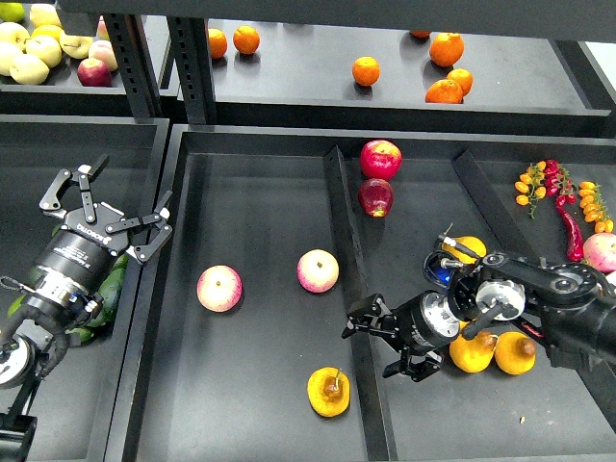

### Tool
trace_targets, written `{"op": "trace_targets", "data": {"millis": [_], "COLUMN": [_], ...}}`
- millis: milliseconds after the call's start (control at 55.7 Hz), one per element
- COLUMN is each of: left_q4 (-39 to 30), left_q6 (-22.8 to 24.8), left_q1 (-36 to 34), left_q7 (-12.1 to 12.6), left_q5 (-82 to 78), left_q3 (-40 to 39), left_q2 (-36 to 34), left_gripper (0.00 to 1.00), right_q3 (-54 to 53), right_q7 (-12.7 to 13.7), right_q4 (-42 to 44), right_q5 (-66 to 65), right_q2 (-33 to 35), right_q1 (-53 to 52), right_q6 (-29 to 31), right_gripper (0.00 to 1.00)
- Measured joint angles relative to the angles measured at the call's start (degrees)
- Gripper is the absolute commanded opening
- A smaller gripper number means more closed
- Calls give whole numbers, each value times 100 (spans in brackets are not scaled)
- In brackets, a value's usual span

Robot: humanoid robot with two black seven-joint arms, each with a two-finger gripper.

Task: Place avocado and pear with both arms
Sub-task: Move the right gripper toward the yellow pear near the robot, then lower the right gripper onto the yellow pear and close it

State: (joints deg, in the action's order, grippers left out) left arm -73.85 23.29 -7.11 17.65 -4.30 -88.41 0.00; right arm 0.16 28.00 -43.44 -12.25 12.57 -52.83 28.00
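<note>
Black matte tray [260, 192], shallow, split by raised dividers into long compartments. In the middle compartment, the pear [328, 392]: round, smooth, yellow-orange, brown stem and brownish patch facing up, lying near the front, just left of the divider [348, 269]. Behind the pear, two pink-yellow apples [219, 288] and [318, 270], round, matte-skinned, well apart from each other.

Right gripper [380, 342] just right of the pear, over the divider: black pronged jaws spread, empty, not touching the fruit; silver round joint and cylindrical wrist behind. Beneath the right arm, right of the pear, more yellow-orange fruit [515, 352], glossy, close together. Further back along the divider, two red apples [380, 159], shiny, one darker.

Left gripper [108, 214] far left of the pear, over the left compartment: black claw jaws wide apart, holding nothing. Under its ribbed cylindrical wrist, dark green smooth fruit [112, 286], partly hidden; which of these is the avocado cannot be told.

Far right of the pear, red chillies [570, 226], slender and curved, with small orange cherry tomatoes [530, 186]. On the shelf behind, oranges [365, 70] and pale yellow-green fruit [29, 67].
</note>
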Motion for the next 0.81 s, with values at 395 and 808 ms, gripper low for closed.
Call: {"op": "trace_targets", "data": {"millis": [395,808], "left_q4": [-7,-5], "left_q6": [6,8], "left_q1": [0,-1], "left_q7": [-16,-24], "left_q5": [0,0], "left_q3": [26,72], "left_q2": [0,0], "left_gripper": [100,100], "right_q3": [-7,-16], "right_q7": [0,0], "right_q4": [675,983], "right_q5": [-67,-67], "right_q2": [-733,-958], "right_q1": [418,572], "right_q6": [0,0], "right_gripper": [100,100]}}
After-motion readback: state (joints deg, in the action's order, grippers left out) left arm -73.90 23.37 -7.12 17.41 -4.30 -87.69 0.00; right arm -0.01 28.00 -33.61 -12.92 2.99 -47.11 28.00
